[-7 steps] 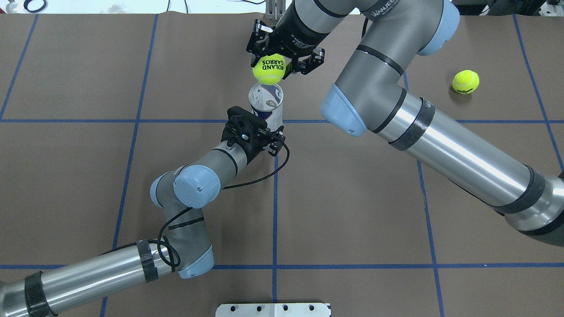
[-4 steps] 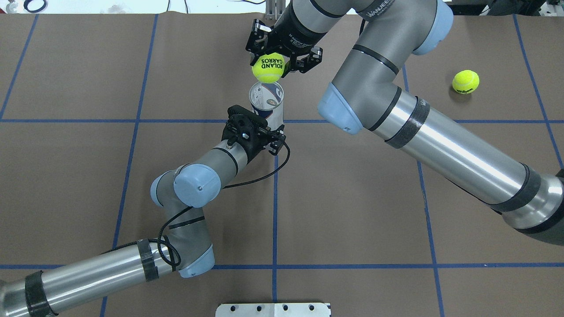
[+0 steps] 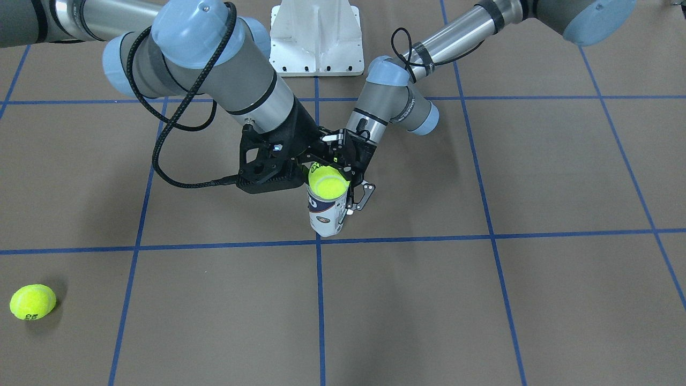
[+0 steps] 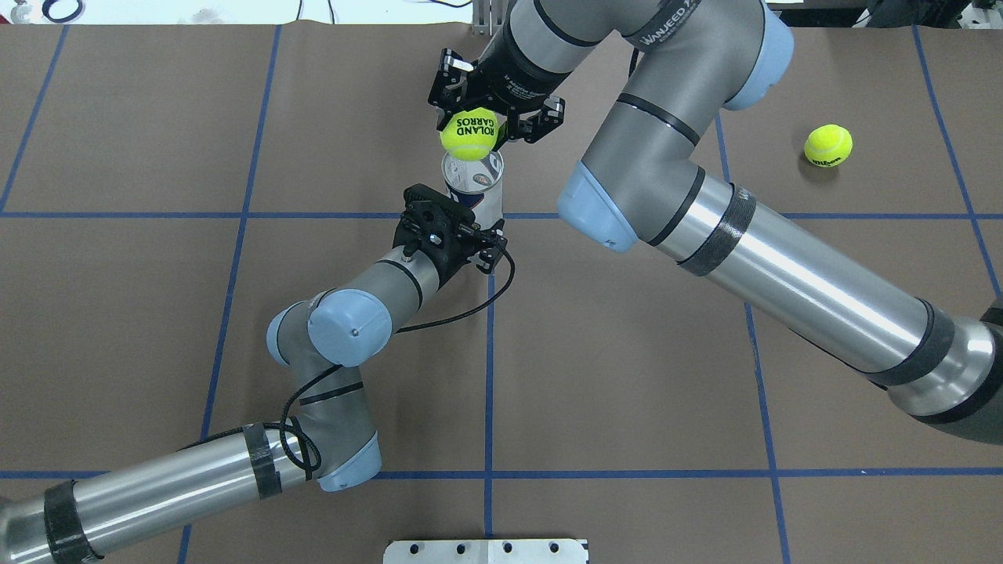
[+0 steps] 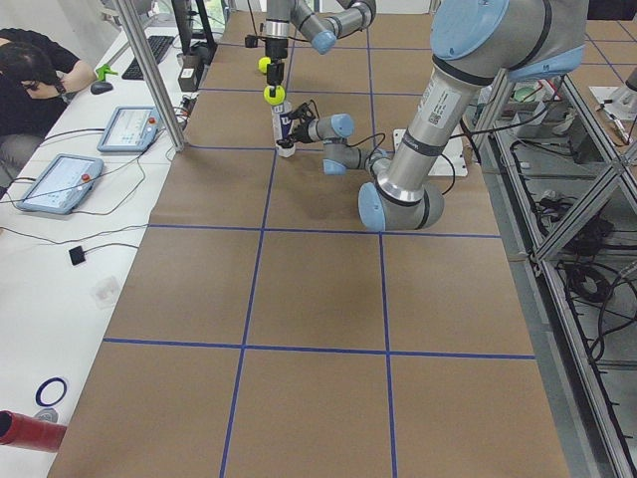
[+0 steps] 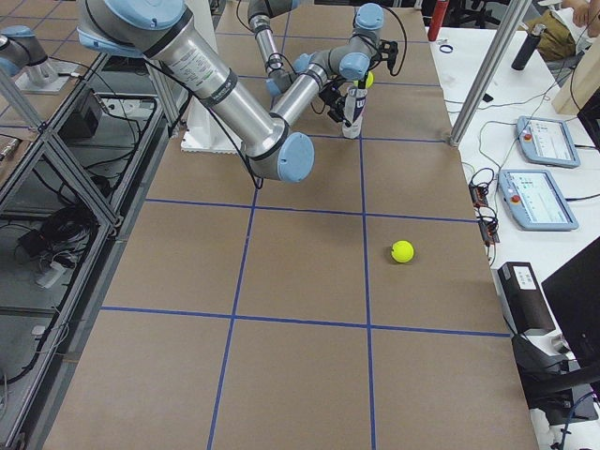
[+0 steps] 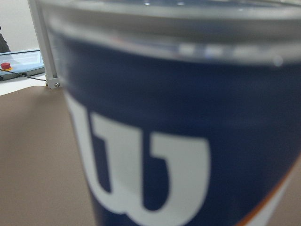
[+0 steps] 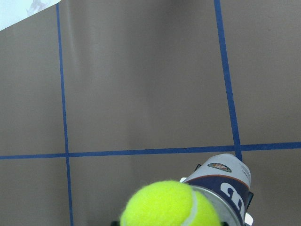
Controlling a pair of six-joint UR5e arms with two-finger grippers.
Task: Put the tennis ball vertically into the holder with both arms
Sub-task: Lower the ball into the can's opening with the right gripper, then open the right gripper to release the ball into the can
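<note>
— While the front view is up, where is the ball point(image 3: 328, 182) sitting?
— It is hanging right at the mouth of the holder point(image 3: 325, 217), pinched in the right gripper point(image 3: 323, 172). The left gripper point(image 3: 347, 202) is clamping the holder on its side and keeping it upright. A spare ball point(image 3: 32, 302) is lying well apart.
— And overhead, what is changing?
— The ball point(image 4: 468, 135) is sliding in over the far rim of the holder point(image 4: 475, 188); a second ago more of the open mouth was showing. The right gripper point(image 4: 482, 124) is travelling with it, still clenched on the ball. The left gripper point(image 4: 479, 229) and the holder are not shifting at all.
— Are the side views adding anything?
— From the left end the ball point(image 5: 271, 95) is sitting just above the holder point(image 5: 286, 131); whether it is touching the rim I cannot tell. From the right end it is showing at the top of the holder point(image 6: 353, 108).
— And the wrists?
— The left wrist is seeing mostly the holder point(image 7: 155, 141), blurred and very close. The right wrist is looking past the ball point(image 8: 169, 205) at the holder point(image 8: 228, 186), whose mouth is lying a little to one side.
— So what is that meaning for the task?
— I am judging that the approach is nearly finishing: the ball is probably needing a small centring nudge, then a straight lowering and release.
</note>
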